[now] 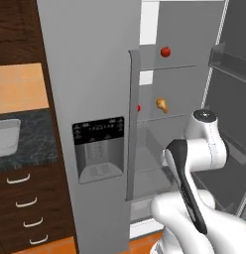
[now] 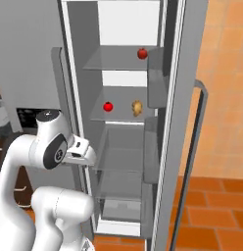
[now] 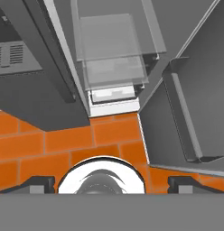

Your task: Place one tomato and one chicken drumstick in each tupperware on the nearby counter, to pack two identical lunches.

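Note:
Inside the open fridge, one tomato [image 1: 165, 51] [image 2: 142, 53] rests on the upper glass shelf. On the shelf below lie a second tomato [image 2: 108, 106], half hidden by the door edge in the left base view [image 1: 139, 107], and a chicken drumstick [image 1: 162, 104] [image 2: 137, 108]. One tupperware [image 1: 6, 136] sits on the black counter [image 1: 35, 144] at the far left. My gripper [image 3: 111, 184] hangs low in front of the fridge, pointing down at the orange floor. It is open and holds nothing, its fingertips [image 3: 41, 182] far apart.
The fridge's left door [image 1: 90, 99] with its dispenser panel [image 1: 98, 149] is closed. The right door [image 2: 184, 112] stands wide open, its bins [image 3: 186, 113] jutting out. Lower glass shelves [image 3: 111, 49] are bare. Dark drawers [image 1: 26, 198] sit under the counter.

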Available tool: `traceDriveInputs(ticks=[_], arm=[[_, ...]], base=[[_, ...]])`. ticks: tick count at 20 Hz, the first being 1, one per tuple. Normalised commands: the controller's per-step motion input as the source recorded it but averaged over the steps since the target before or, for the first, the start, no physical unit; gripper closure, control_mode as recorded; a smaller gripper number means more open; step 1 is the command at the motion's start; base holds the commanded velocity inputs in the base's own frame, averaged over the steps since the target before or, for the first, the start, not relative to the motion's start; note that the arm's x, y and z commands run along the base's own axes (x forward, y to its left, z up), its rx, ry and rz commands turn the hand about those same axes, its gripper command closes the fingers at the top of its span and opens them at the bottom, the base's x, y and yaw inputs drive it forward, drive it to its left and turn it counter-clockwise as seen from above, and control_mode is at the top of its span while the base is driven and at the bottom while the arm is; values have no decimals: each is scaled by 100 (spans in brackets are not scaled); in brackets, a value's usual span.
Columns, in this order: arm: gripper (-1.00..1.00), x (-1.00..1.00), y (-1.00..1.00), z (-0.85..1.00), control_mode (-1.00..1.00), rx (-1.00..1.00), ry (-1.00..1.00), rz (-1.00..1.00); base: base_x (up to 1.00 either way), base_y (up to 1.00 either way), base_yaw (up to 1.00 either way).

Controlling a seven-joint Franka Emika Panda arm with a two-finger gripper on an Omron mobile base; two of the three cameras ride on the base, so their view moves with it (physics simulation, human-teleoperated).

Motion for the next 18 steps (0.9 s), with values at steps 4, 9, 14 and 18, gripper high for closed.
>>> traceDriveInputs(ticks=[4, 9, 14, 18], arm=[[-100, 0, 0, 0, 100, 0, 0, 0], [-100, 0, 0, 0, 100, 0, 0, 0], [-100, 0, 0, 0, 100, 0, 0, 0], [-100, 0, 0, 0, 100, 0, 0, 0]], base=[[24, -40, 0], [33, -37, 13], [32, -6, 13], [28, -37, 0]])
